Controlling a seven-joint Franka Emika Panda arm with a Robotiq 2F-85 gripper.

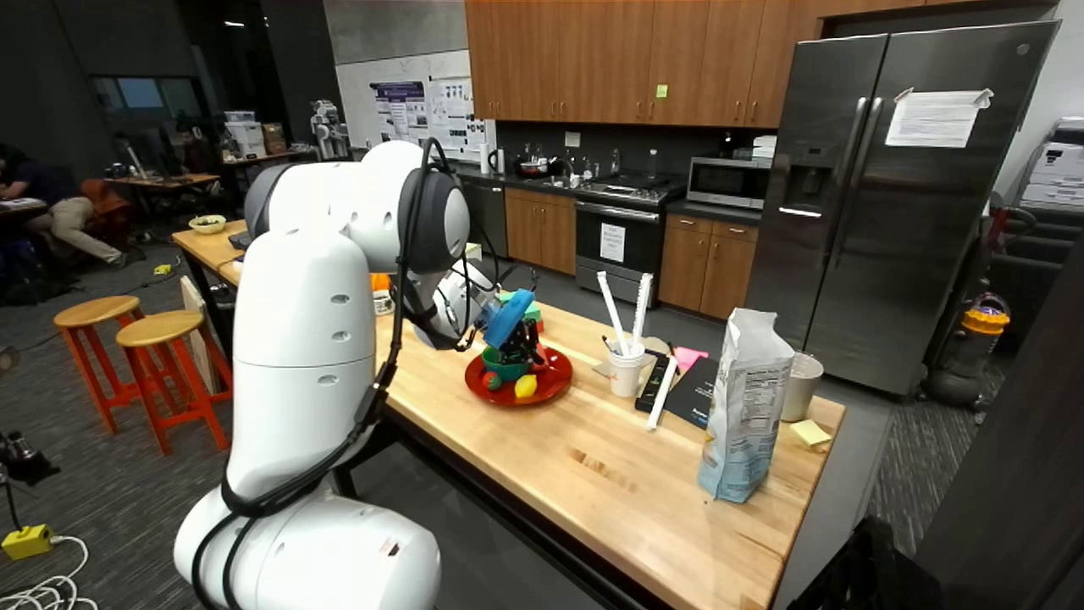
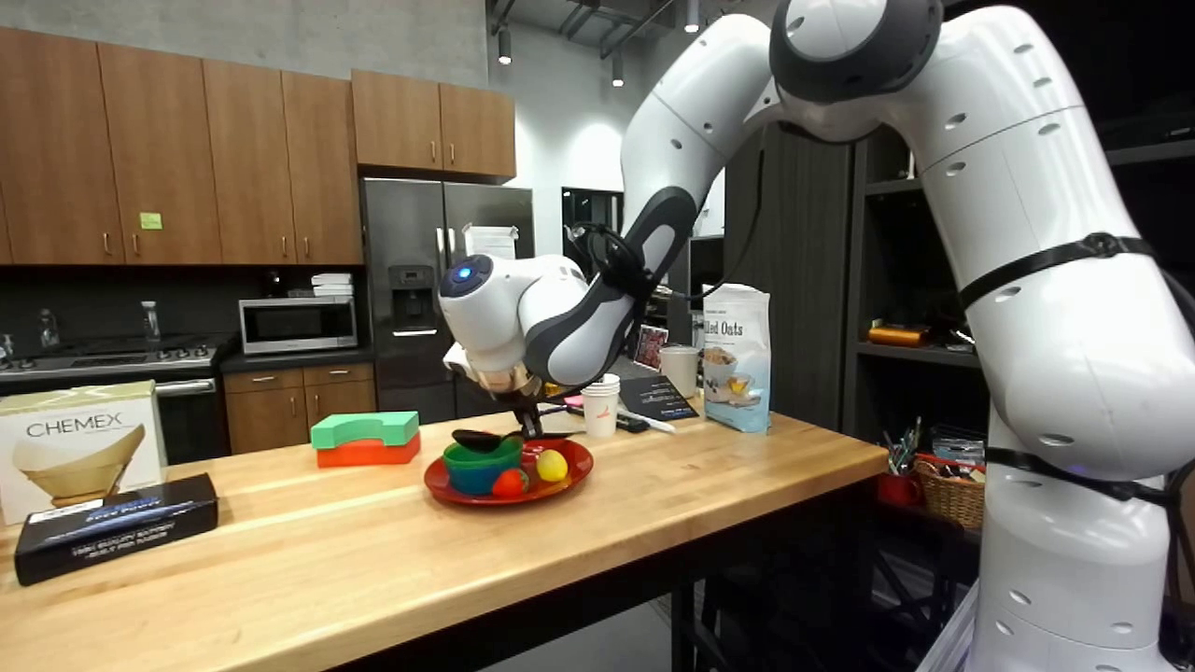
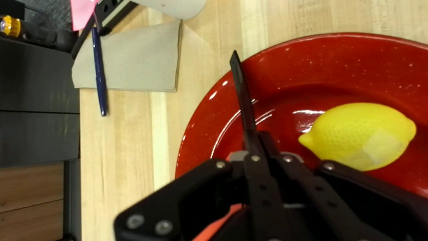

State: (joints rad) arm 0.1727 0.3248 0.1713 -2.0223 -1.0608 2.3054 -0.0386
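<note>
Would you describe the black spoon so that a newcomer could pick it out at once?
Start at the long wooden table and find the round red plate. Above it, the gripper holds the black spoon, its scoop close to the green bowl. Its dark colour and thin handle set it apart from the yellow lemon and red fruit.

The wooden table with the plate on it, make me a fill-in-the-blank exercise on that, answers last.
The yellow fruit on the red plate is a ____.
The end effector grips a spoon coloured ____.
The upper stacked block is coloured ____.
The pale box bears the printed name ____.
Missing words: lemon; black; green; CHEMEX.
</note>
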